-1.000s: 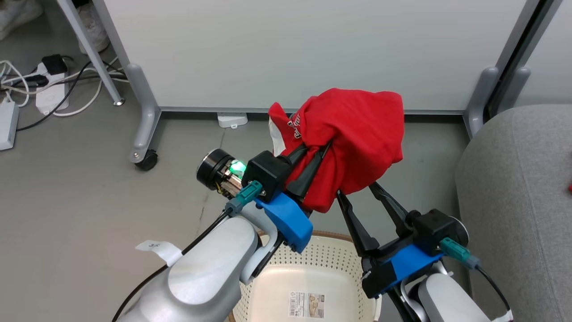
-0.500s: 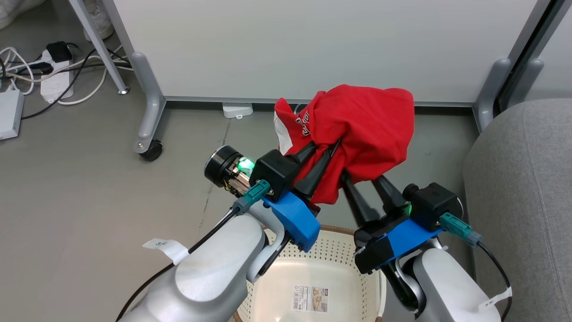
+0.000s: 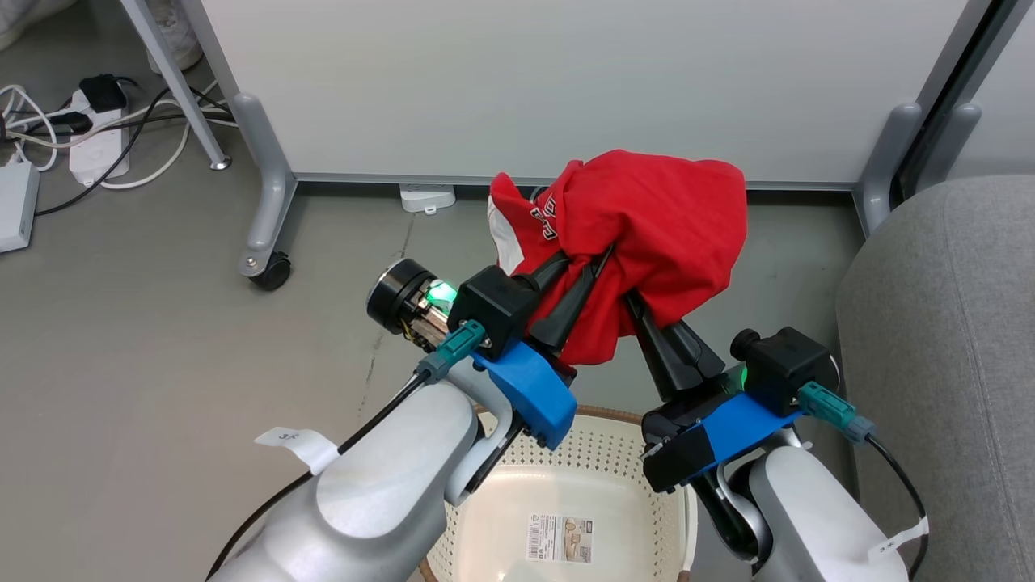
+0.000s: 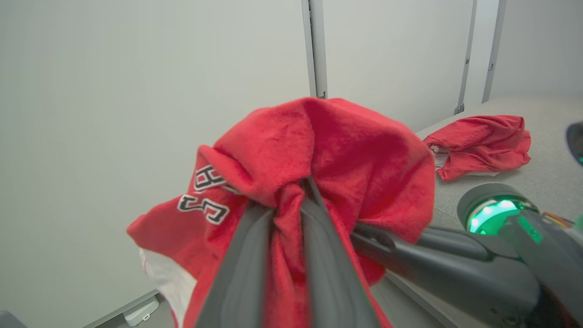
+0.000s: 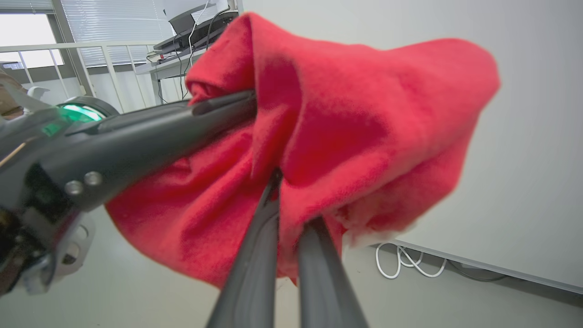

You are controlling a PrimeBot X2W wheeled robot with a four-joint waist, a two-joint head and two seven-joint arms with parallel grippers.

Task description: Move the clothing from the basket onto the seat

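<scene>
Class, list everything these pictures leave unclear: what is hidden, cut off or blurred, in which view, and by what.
Print on the jersey: head and left wrist views, folds hide most letters.
Fingertips of the left gripper and right gripper: buried in the jersey.
The basket: head view, cut by the bottom edge, partly under both arms.
The seat: head view, cut by the right edge.
The second red garment: left wrist view, bunched, markings unreadable.
</scene>
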